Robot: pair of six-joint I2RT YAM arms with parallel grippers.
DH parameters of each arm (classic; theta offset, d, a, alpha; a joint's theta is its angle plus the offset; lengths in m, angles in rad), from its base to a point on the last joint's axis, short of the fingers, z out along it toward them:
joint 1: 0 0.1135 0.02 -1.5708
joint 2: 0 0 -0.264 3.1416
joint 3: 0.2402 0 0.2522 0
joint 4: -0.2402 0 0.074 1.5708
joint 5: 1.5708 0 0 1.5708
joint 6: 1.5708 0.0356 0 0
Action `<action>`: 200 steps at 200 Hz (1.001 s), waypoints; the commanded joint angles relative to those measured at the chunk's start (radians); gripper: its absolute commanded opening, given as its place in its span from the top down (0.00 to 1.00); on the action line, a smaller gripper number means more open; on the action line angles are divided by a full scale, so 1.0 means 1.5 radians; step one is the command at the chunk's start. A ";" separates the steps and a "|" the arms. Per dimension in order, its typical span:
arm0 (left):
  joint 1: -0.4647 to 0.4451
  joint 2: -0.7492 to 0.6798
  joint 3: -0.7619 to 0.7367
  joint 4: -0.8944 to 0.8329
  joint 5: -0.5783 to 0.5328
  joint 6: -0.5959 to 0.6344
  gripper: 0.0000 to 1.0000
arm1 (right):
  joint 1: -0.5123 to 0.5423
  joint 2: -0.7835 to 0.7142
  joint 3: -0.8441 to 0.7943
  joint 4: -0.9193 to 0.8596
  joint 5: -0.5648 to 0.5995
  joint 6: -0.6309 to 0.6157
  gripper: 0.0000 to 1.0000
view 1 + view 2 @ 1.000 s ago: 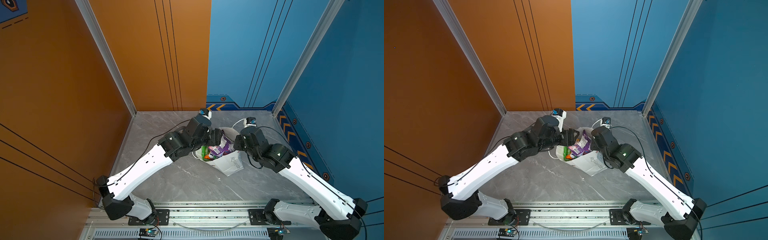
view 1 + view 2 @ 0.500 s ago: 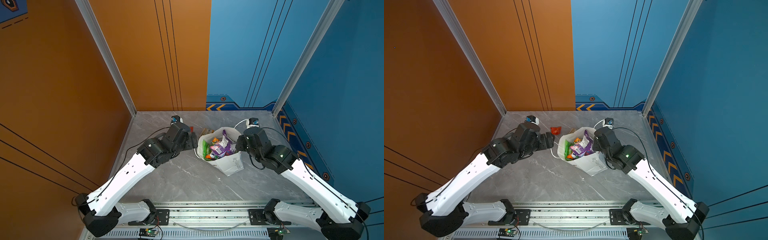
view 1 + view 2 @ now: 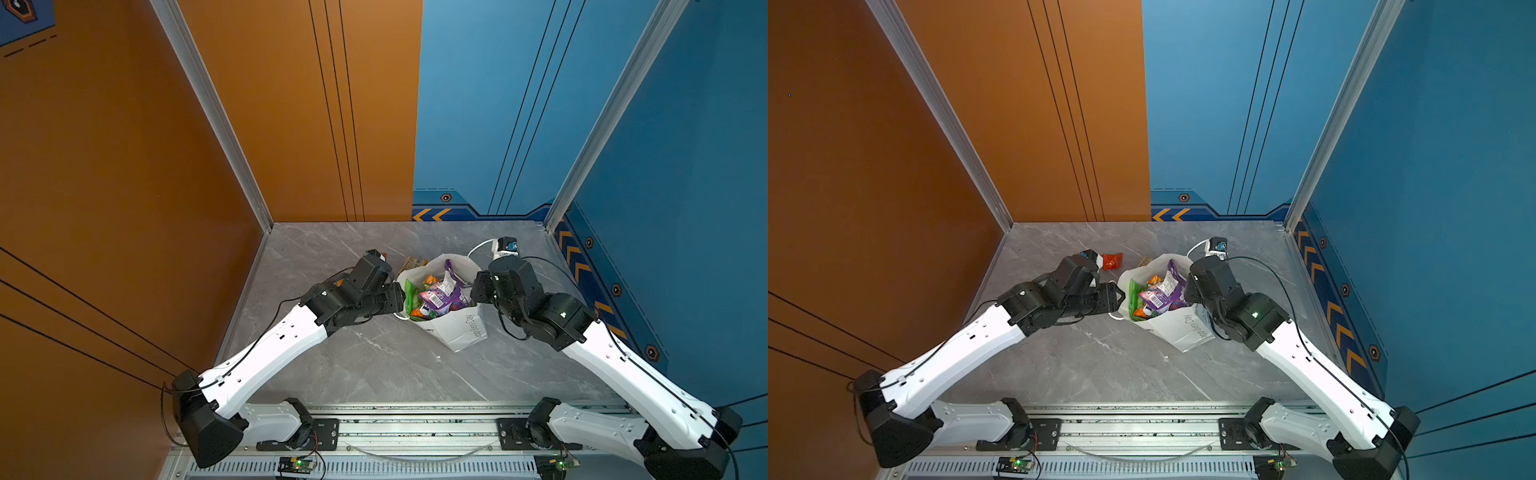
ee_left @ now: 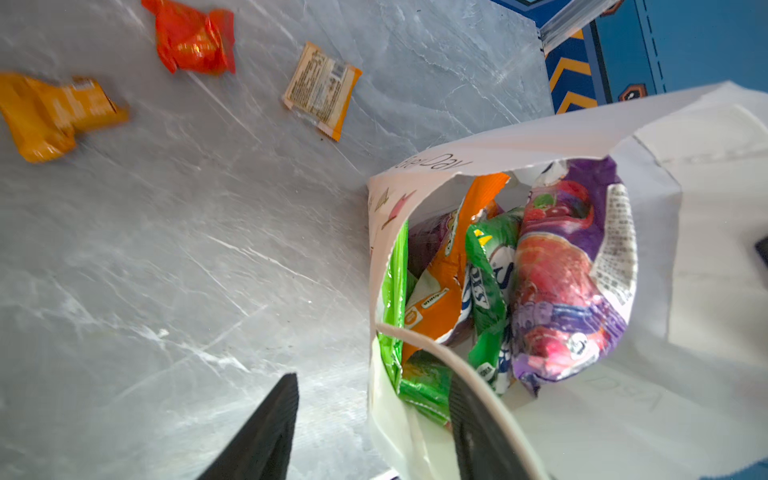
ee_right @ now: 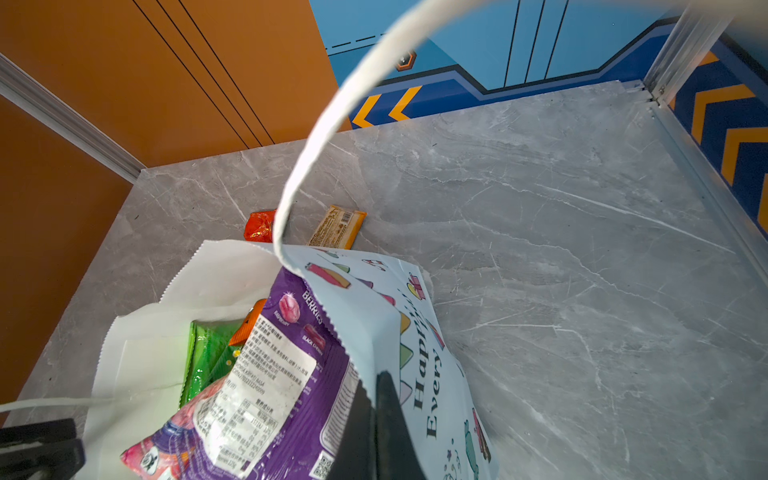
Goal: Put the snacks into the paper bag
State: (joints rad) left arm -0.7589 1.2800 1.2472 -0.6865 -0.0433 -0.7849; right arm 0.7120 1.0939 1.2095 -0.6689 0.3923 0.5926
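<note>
- Paper bag [image 3: 465, 332] stands between both grippers, partly filled with snacks [image 3: 440, 295].
- Left gripper [image 4: 374, 380], away half a second ago, is back: spread fingers straddle the rim.
- Beyond them, orange packet [image 4: 50, 114], red packet [image 4: 193, 39] and tan bar [image 4: 322, 89] wait unpacked.
- Right gripper [image 5: 374, 390] pinches the rim beside "Happy Every"; purple packet [image 5: 270, 374] reads "BERRIES".

Mouth of paper bag [image 4: 498, 141] is open: purple packet [image 4: 569, 270] lies below the rim, a wide gap beside it. 1 cord handle [image 4: 436, 353] crosses the mouth at the left gripper [image 4: 372, 378], whose jaws straddle that wall. Right gripper [image 5: 376, 399] pinches the opposite wall, with the other cord handle [image 5: 316, 137] arching overhead. Beyond the bag lie 3 flat loose packets, apart from each other: red packet [image 4: 193, 39], tan bar [image 4: 322, 89], orange packet [image 4: 50, 114]. Table [image 3: 374, 365] in front of the bag is open.
</note>
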 commanded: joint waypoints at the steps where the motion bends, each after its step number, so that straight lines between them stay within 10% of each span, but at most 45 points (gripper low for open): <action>1: 0.006 0.015 -0.013 0.024 0.037 0.001 0.51 | -0.021 -0.012 -0.014 0.000 -0.008 -0.005 1.00; 79: -0.004 0.055 0.014 0.088 0.084 -0.008 1.00 | -0.028 0.004 -0.003 -0.006 -0.030 -0.005 1.00; 115: -0.048 0.091 0.132 0.091 0.052 -0.010 1.00 | -0.027 0.022 0.034 -0.031 -0.063 -0.009 1.00; 173: -0.181 0.088 0.257 0.035 -0.197 0.021 1.00 | -0.020 -0.060 0.037 -0.041 -0.054 -0.019 1.00; 200: -0.112 0.111 0.202 0.030 -0.100 -0.037 1.00 | -0.031 -0.064 -0.025 -0.021 -0.073 0.009 1.00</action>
State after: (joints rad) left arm -1.0084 1.4372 1.5871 -0.7074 -0.2024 -0.8009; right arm 0.6754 1.0195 1.2282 -0.7681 0.3130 0.5747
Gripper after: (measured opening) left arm 0.044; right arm 0.047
